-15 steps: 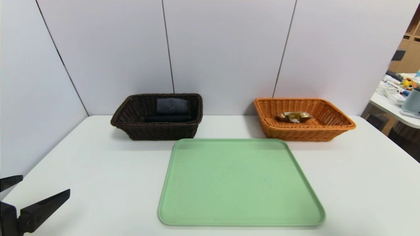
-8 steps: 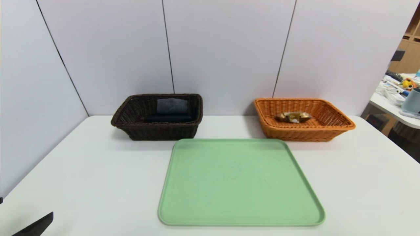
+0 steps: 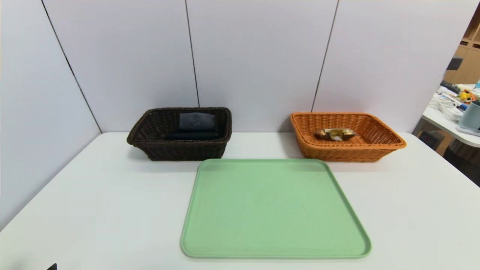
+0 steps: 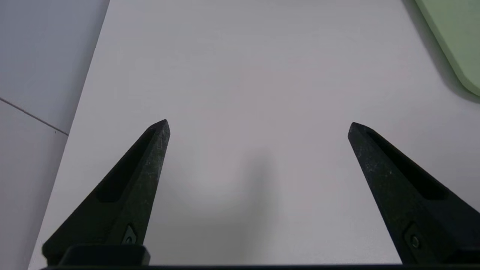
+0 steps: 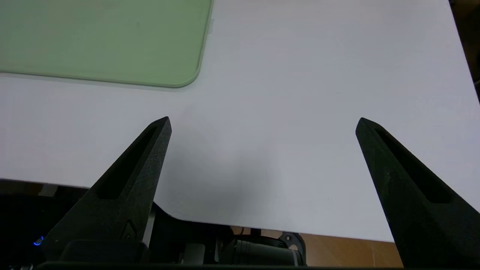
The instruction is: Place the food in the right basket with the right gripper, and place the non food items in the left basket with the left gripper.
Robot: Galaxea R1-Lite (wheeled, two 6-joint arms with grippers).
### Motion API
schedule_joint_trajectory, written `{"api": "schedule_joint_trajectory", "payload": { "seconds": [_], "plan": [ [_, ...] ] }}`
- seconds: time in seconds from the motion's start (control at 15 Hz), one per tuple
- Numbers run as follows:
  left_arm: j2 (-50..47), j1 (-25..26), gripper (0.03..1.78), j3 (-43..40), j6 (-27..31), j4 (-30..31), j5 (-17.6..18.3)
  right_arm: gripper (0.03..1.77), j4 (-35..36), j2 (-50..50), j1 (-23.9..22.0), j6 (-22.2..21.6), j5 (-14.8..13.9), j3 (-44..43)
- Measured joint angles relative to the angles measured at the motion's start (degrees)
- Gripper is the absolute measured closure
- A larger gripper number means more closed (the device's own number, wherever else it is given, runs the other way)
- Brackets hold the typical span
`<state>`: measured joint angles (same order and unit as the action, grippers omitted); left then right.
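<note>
1. Left gripper (image 4: 258,123) and right gripper (image 5: 262,120): matte black pointed fingers spread wide, holding nothing, above the smooth white table (image 3: 93,195).
2. Flat green round-cornered tray (image 3: 275,210).
3. Farthest: wrapped food (image 3: 335,133) lies in the orange wicker right basket (image 3: 350,152); grey cloth (image 3: 197,121) lies in the dark woven left basket (image 3: 180,152).

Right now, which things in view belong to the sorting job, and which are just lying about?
Job:
- food, in the right basket
- grey cloth, in the left basket
- left gripper, open
- right gripper, open

Lying about:
- green tray, bare
- neighbouring desk's clutter
</note>
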<state>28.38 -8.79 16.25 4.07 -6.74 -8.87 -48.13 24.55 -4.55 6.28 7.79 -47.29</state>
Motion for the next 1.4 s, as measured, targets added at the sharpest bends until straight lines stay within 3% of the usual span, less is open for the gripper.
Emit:
{"api": "schedule_joint_trajectory", "payload": {
  "seconds": [0.2, 0.33, 0.6, 0.87, 1.07, 1.4],
  "plan": [
    [-2.7, 0.7, 0.12, -2.7, -0.3, 0.0, 0.7, 0.10, 0.8, -4.6, -1.6, 0.0, 4.1, 3.7],
    [-4.0, 1.2, 0.12, -4.0, -0.3, 0.2, 2.2, 0.10, 4.9, -6.6, -2.2, -0.1, 4.6, 7.0],
    [-5.6, 1.3, 0.12, -7.4, 0.1, 6.1, 4.1, 0.10, 18.1, -8.2, -2.8, -0.3, 1.3, 13.7],
    [-6.3, 1.3, 0.12, -11.0, 0.1, 11.6, 6.2, 0.10, 25.5, -8.6, -2.8, -0.4, 0.0, 19.4],
    [-7.2, 1.3, 0.12, -15.1, 0.6, 16.3, 6.9, 0.10, 31.2, -8.6, -2.8, -0.2, 0.0, 22.5],
    [-7.9, 2.2, 0.12, -16.2, 0.7, 16.6, 8.6, 0.10, 35.2, -8.6, -3.4, -0.3, 1.1, 24.0]
  ]
}}
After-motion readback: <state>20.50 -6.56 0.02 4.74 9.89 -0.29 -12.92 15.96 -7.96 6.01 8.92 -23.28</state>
